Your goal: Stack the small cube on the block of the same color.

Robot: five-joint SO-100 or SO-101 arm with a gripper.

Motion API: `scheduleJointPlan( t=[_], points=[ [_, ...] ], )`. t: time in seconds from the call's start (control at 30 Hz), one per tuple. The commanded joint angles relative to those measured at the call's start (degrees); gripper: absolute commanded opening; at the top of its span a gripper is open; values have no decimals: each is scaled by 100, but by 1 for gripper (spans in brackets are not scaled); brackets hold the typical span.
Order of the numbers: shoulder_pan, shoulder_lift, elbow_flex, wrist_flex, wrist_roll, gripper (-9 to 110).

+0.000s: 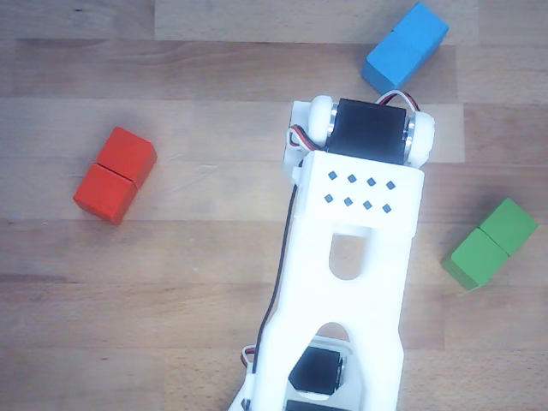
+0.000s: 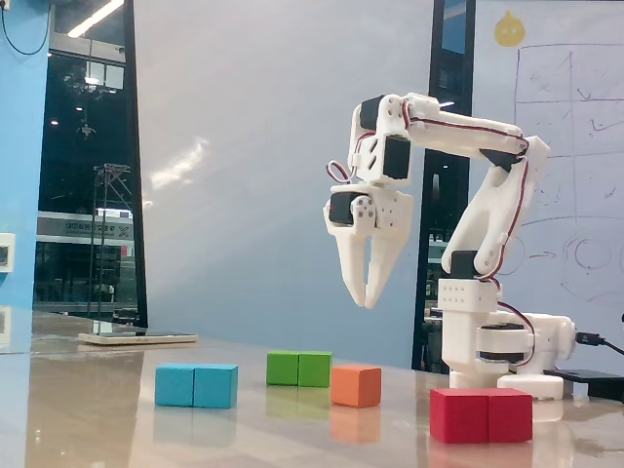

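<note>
1. In the other view, looking down, the arm (image 1: 351,257) is seen covering the middle of the table (image 1: 188,342). The red block (image 1: 115,175) lies to the left, the blue block (image 1: 406,48) at the top and the green block (image 1: 491,243) to the right. The small cube is not seen here; it is probably hidden beneath the arm, and the jaws cannot be judged from this view.

2. In the fixed view, the gripper (image 2: 371,295) is held high above the table, its jaws nearly closed and nothing held between them. The small cube (image 2: 356,385) sits on the table almost directly under the fingertips, a short way from the green block (image 2: 299,369).

3. For a good grasp, the jaws should be opened wider before the descent is made, and centred over the cube so that the green block is not nudged.
</note>
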Motion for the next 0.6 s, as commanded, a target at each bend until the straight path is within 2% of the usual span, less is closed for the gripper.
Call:
scheduleJointPlan(
  t=[0.0, 0.13, 0.43, 0.57],
  points=[
    [26, 18, -563, 53, -9, 1],
    [272, -9, -563, 53, -9, 1],
    [1942, -62, -563, -483, -18, 1],
    [1731, -62, -554, -773, -18, 1]
  ],
)
